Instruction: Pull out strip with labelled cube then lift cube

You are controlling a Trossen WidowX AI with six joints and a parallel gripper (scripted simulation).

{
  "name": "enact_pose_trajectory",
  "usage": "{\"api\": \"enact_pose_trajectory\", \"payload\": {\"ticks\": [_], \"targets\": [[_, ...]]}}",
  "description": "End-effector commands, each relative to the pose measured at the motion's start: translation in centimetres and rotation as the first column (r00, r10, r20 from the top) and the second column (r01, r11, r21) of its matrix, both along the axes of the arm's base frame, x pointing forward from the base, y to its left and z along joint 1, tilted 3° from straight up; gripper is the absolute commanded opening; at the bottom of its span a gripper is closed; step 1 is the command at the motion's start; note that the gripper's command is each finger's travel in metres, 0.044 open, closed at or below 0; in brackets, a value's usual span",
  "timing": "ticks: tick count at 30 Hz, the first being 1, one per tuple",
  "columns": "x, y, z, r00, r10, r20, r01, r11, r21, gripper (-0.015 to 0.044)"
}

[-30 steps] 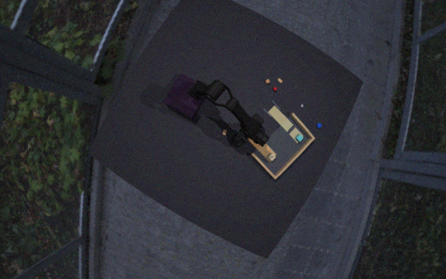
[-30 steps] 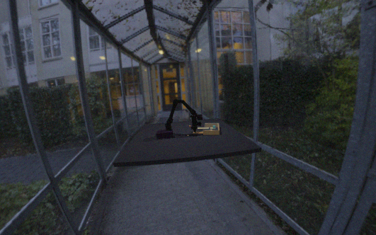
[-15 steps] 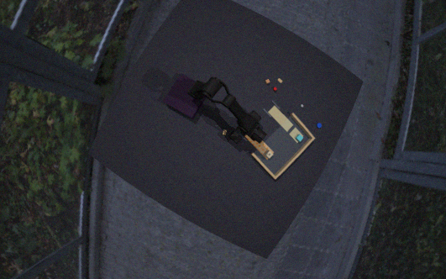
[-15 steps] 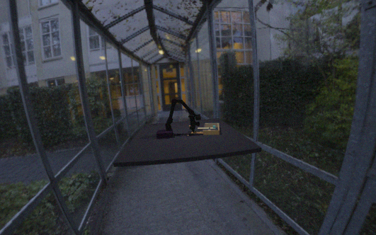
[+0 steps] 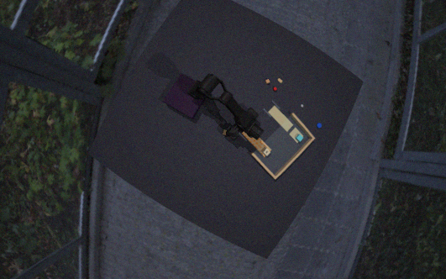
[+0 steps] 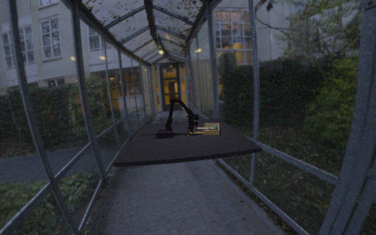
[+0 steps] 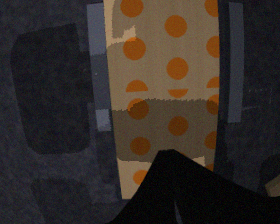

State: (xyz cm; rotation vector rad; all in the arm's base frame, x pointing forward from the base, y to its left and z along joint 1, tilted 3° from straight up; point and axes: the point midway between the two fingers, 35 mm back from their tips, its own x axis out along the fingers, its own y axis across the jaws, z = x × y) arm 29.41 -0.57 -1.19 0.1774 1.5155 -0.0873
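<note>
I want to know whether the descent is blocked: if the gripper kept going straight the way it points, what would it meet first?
Probably the orange-dotted strip: the shut gripper points down at it, with nothing visible between, though the gap is unclear.

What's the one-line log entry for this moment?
hand: shut, pressed on polka-dot strip | small cube on strip | plain strip with teal cube: in tray

A dusk-lit glazed walkway (image 6: 163, 32) with paved floor (image 6: 177, 202), hedges and lit windows.

Arm (image 5: 231, 110) over dotted strip (image 5: 257, 144) at tray (image 5: 294, 157).
</note>
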Motion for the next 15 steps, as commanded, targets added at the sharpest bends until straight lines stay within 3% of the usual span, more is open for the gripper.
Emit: {"api": "enact_pose_trajectory", "payload": {"ticks": [1, 15], "targets": [[-1.6, 0.2, -0.6, 0.999, 0.0, -0.034, 0.0, 1.0, 0.003, 0.0], [-3.4, 0.6, -0.7, 0.999, 0.0, -0.035, 0.0, 1.0, 0.003, 0.0]]}}
